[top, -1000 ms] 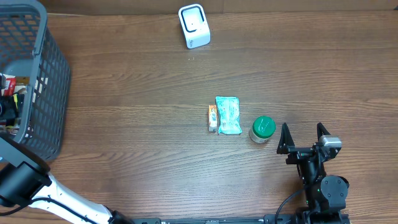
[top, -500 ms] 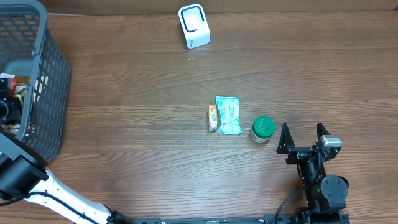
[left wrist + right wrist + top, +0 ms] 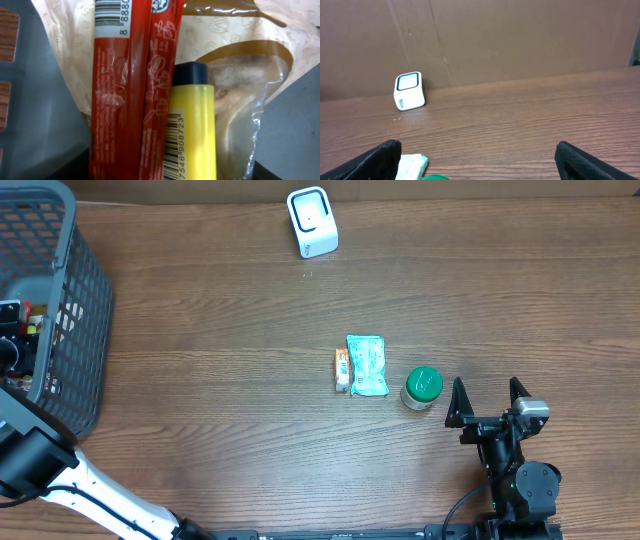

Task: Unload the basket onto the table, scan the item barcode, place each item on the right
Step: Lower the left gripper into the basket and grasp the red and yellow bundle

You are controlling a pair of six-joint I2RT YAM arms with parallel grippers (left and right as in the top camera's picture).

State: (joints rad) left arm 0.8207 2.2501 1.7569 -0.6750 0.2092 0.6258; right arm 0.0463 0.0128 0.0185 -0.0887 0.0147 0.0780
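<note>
- The left pincer is down inside the basket, its arm reaching in over the near wall; only its fingertips show in its own camera, apart at the bottom edge, so I cannot tell whether it is gripping anything.
- At the basket's floor, close below that camera, lie two red packets, a yellow tube with a dark cap touching their right side, and a tan bag beneath them all; the tube sits nearest the middle, so it is probably the item to be scanned, though a red packet may be meant.
- Barcodes face up on a red packet and on the tube; that should make it easy to turn one toward the reader once it is lifted.
- The scanner stands well to the right of the basket, at the table's far edge, window facing up and forward to read a code.
- Farther right of the basket lie an orange packet, a teal packet and a green-lidded jar.
- The right pincer waits farthest from the basket, just beyond the jar, jaws spread wide and empty; probably parked clear.
</note>
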